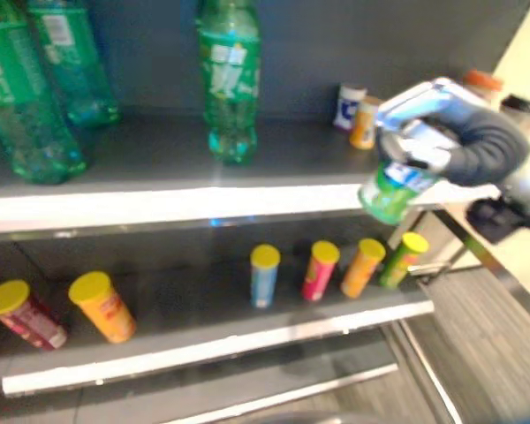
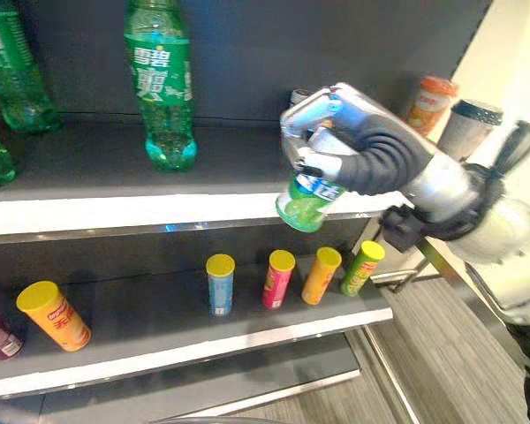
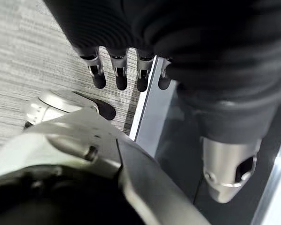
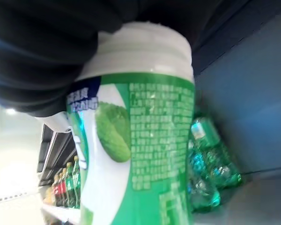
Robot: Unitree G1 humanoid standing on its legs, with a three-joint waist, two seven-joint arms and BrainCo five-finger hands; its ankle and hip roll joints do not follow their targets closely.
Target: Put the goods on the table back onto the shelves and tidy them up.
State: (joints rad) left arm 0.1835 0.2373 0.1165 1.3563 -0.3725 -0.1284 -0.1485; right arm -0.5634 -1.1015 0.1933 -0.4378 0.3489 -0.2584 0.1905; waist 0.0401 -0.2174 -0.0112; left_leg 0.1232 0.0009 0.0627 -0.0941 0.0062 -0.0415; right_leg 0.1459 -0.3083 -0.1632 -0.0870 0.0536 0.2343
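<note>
Shelves [image 2: 141,212] of dark board stand before the robot, green bottles [image 2: 162,84] on the upper one and yellow-capped tubes [image 2: 278,278] on the lower, as the right hand [image 2: 353,146] holds a green-and-white jar [image 2: 305,201], fingers curled round its white-capped top, the base hanging below them at the upper shelf's front edge. Good placement probably means carrying the jar in past that edge, levelling it, then loosening the fingers once it stands. The left hand [image 3: 126,70] hangs with fingers straight, clasping nothing.

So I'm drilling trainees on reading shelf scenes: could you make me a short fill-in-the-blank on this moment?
1. The right hand grips a green container with a ____ cap.
2. It is held at the front edge of the ____ shelf.
3. The upright tubes on the lower shelf have ____ lids.
4. The soda bottles are ____ in colour.

Missing words: white; upper; yellow; green
</note>
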